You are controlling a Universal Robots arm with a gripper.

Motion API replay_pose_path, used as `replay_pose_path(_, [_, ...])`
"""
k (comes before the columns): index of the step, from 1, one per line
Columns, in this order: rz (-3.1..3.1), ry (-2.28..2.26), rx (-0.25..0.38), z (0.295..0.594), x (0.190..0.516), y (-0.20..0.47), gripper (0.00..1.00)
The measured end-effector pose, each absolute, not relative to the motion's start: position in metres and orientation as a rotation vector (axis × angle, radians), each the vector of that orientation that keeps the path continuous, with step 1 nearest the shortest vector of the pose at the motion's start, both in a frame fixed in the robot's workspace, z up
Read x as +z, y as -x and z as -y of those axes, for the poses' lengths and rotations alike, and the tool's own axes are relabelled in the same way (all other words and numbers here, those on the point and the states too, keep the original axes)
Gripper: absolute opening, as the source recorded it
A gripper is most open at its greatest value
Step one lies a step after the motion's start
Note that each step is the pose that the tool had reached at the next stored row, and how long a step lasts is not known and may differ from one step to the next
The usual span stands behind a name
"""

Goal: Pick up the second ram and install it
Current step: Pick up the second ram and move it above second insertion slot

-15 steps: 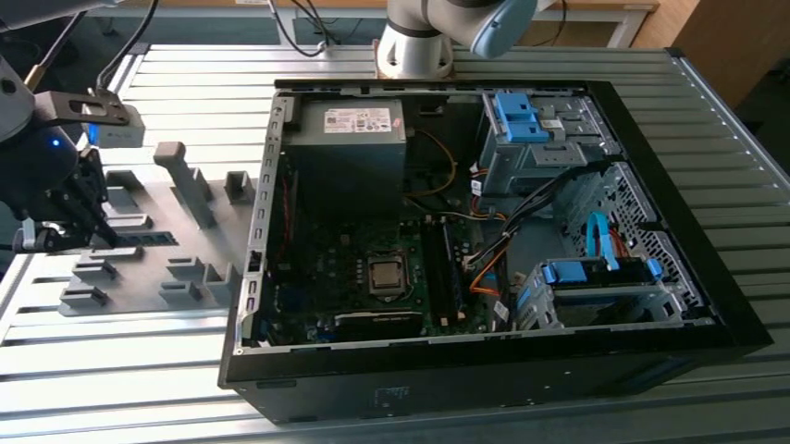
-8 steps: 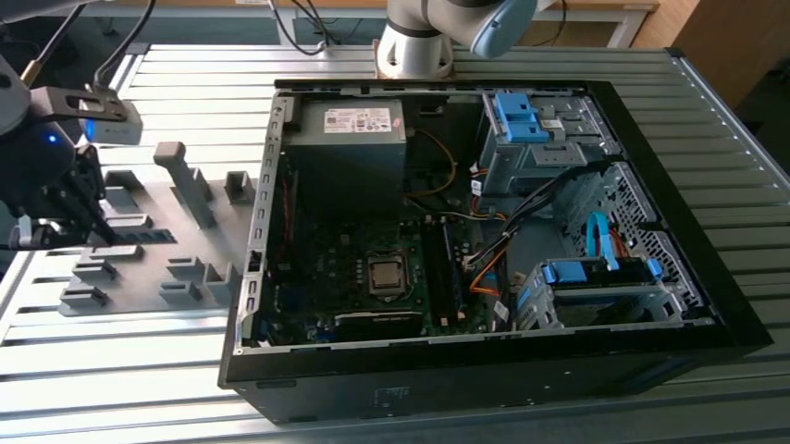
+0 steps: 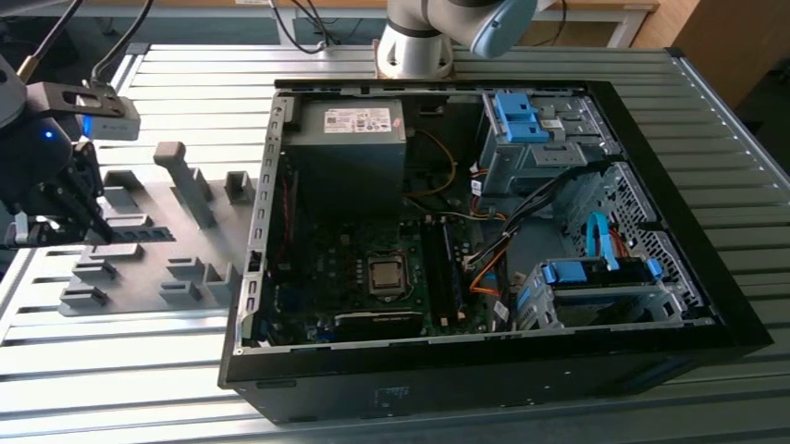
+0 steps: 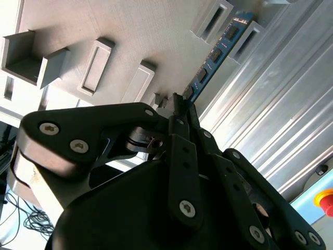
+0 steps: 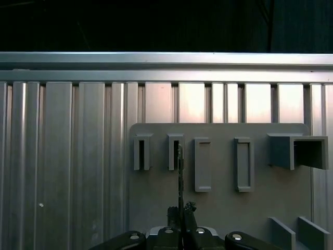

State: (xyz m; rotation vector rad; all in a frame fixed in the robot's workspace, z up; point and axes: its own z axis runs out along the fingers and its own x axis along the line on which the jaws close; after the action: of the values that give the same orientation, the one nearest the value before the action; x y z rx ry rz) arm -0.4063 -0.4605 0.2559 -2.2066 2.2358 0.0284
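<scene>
Claw point(image 4: 179, 102) pinches the second ram point(image 4: 214, 55), its length extending in the air above the grey tray point(image 4: 119, 26).

Legible text: none.
1. White label point(image 3: 351, 118) on the power supply box point(image 3: 346, 171) inside the computer case point(image 3: 519, 370), well apart from the gripper point(image 3: 89, 227). Print too small to read.
2. Small pale sticker point(image 3: 392, 395) on the case's outer wall, also far from the gripper. Unreadable.
3. Second ram point(image 4: 216, 52), clamped between the gripper's fingers point(image 4: 179, 112) in the second wrist view. Chips show, with no readable marking.
</scene>
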Motion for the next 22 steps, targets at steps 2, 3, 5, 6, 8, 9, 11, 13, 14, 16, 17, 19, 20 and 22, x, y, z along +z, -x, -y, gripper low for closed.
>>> replay_pose_path(2, [-2.236, 2.207, 0.028, 0.46, 0.256, 0.406, 0.14])
replay_pose_path(3, [-2.236, 2.207, 0.029, 0.46, 0.256, 0.406, 0.14])
replay_pose_path(5, [-2.236, 2.207, 0.028, 0.46, 0.257, 0.406, 0.14])
replay_pose_path(6, [-2.236, 2.207, 0.028, 0.46, 0.258, 0.406, 0.14])
replay_pose_path(8, [-2.236, 2.207, 0.028, 0.46, 0.259, 0.406, 0.14])
replay_pose_path(9, [-2.236, 2.207, 0.028, 0.46, 0.26, 0.406, 0.14])
replay_pose_path(11, [-2.236, 2.207, 0.028, 0.46, 0.261, 0.406, 0.14])
replay_pose_path(13, [-2.236, 2.207, 0.028, 0.46, 0.262, 0.406, 0.14])
replay_pose_path(14, [-2.236, 2.207, 0.028, 0.46, 0.263, 0.406, 0.14])
replay_pose_path(16, [-2.236, 2.207, 0.028, 0.46, 0.264, 0.406, 0.14])
replay_pose_path(17, [-2.236, 2.207, 0.028, 0.46, 0.264, 0.406, 0.14])
replay_pose_path(19, [-2.236, 2.206, 0.028, 0.46, 0.265, 0.406, 0.14])
replay_pose_path(20, [-2.236, 2.206, 0.028, 0.46, 0.266, 0.406, 0.14])
replay_pose_path(22, [-2.236, 2.207, 0.028, 0.46, 0.266, 0.406, 0.14])
